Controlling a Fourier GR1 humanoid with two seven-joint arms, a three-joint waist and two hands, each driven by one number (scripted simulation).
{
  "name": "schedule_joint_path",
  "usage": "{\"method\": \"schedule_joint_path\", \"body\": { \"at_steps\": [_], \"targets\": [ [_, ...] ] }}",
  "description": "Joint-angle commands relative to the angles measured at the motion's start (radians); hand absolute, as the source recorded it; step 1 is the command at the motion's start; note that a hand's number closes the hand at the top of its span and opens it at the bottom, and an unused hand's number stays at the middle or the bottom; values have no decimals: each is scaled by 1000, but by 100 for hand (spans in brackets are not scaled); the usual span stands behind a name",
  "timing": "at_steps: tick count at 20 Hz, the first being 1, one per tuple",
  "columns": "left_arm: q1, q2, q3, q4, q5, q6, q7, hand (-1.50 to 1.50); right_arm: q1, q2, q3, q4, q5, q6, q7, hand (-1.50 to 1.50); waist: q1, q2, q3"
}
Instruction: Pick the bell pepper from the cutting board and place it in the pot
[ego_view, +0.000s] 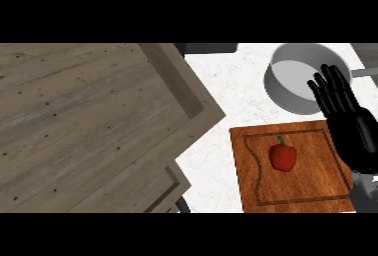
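A red bell pepper (283, 156) is seen lying on the cutting board (255, 187) in the lower right of the frame. Its body is a deep, even red, somewhat longer than it is wide, with a faint lobed outline and a slightly darker shade along its edges. A short green stem is carried at its upper end and is pointed toward the top of the frame. The pepper is placed near the middle of the board, inside the groove that is cut around the board's margin. The board itself is made of reddish-brown wood with a visible grain, and it is laid flat on the white, lightly veined bench (229, 85).

A grey pot (284, 97) is set on the bench in the upper right of the frame, just above the board's top edge. Its inside is shown as pale grey.

The right robot hand (341, 107) is seen at the right of the frame. Its black fingers are held straight and spread apart, pointed toward the top of the frame, and nothing is held in them. The fingertips are shown over the right part of the pot, while the palm and wrist are overlapped with the board's right edge. The pepper is left untouched, apart from the hand and to its left.

The left half of the frame is filled by grey-brown wooden planking (74, 115).
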Motion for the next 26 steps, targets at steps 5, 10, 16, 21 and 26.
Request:
{"method": "schedule_joint_path", "body": {
  "at_steps": [5, 10, 16, 21, 26],
  "targets": [
    [-95, -41, 102, -118, 92, 40, -74, 0, -76, -199, -146, 131, -231, 474, -70, 150, 28, 4, -43],
    [-108, -88, 134, -129, 159, 32, -94, 0, -13, -355, -177, 348, 173, 411, -306, -150, 21, 13, -43],
    [-105, -102, 140, -114, 150, 36, -118, 0, 19, -393, -161, 498, 366, 522, -782, -150, 11, 6, -45],
    [-89, -91, 152, -120, 167, 2, -96, 0, -51, -469, -113, 564, 541, 478, -795, -150, 13, 3, -47],
    [-84, -123, 124, -135, 124, 48, -98, 0, -53, -503, -11, 422, 668, 474, -636, -150, 1, -2, -49]
  ]
}}
